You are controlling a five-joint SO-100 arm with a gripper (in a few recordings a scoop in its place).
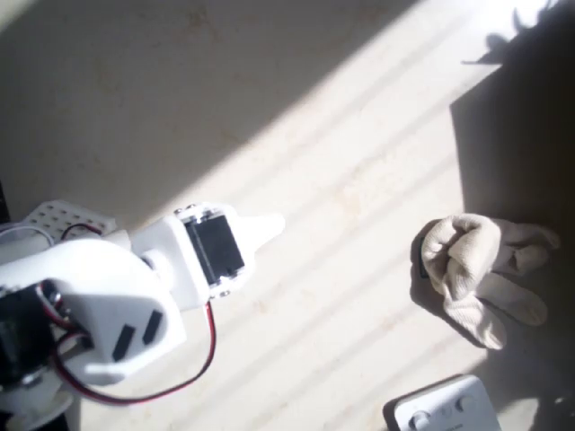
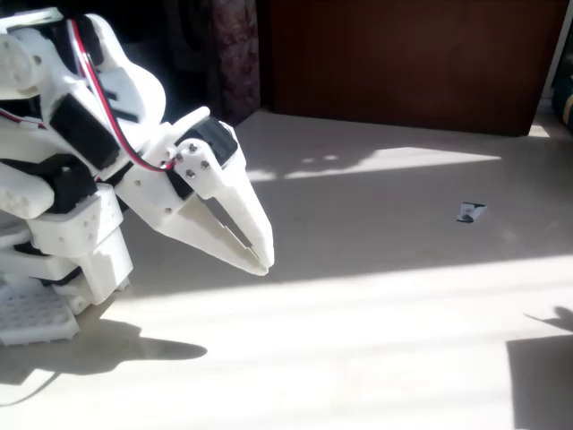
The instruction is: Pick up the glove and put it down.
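Glove: overhead view, lies crumpled, well right of gripper; soft, light, likely best pinched at the bunched cuff. Fixed view: gripper empty, jaws nearly closed, above table.

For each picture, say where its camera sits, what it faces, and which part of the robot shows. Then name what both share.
Overhead view: above the table, looking down; white arm at left, hand, glove at right.
Fixed view: low beside the table, facing across it; arm at left, hand closed, fingertips together.
Shared: the hand and the sunlit tabletop.
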